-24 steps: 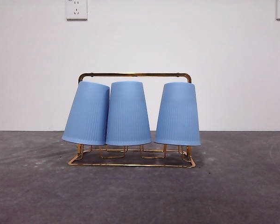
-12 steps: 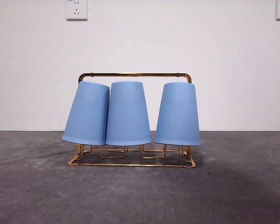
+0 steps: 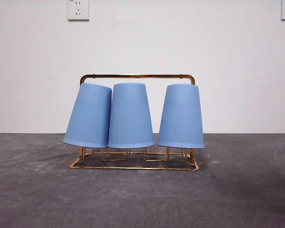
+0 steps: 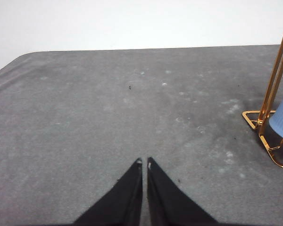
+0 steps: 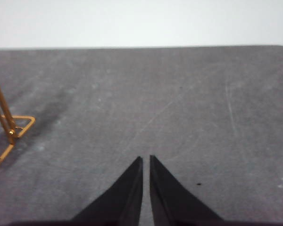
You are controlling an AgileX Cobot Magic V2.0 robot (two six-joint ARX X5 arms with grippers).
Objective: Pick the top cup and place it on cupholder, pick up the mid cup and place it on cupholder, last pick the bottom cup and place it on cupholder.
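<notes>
**Three cups on the cupholder, both grippers apart from it**

You see one cupholder [image 3: 135, 161] of thin gold wire, standing on the grey table [image 3: 142, 199]. I take it as the landmark.

Nearest to you in the front view is the bare table in front of the cupholder. Then comes its rectangular base, and on its prongs you can count three blue cups, all upside down. The left cup [image 3: 89, 115] leans, with its top tilted toward the middle cup [image 3: 130, 115], and these two look to touch. The right cup [image 3: 181, 116] stands upright, with a clear gap to the middle one. The arched gold bar of the cupholder passes just above the three cups. Behind the cupholder you see a white wall with two sockets [image 3: 78, 9], one at each upper corner.

There are two grippers. The left gripper [image 4: 144, 163] is low over the table beside one end of the cupholder, not touching it, with its jaws pressed nearly together and nothing between them. The right gripper [image 5: 145, 159] is beside the other end, also apart from it, with jaws nearly together and holding nothing.
</notes>
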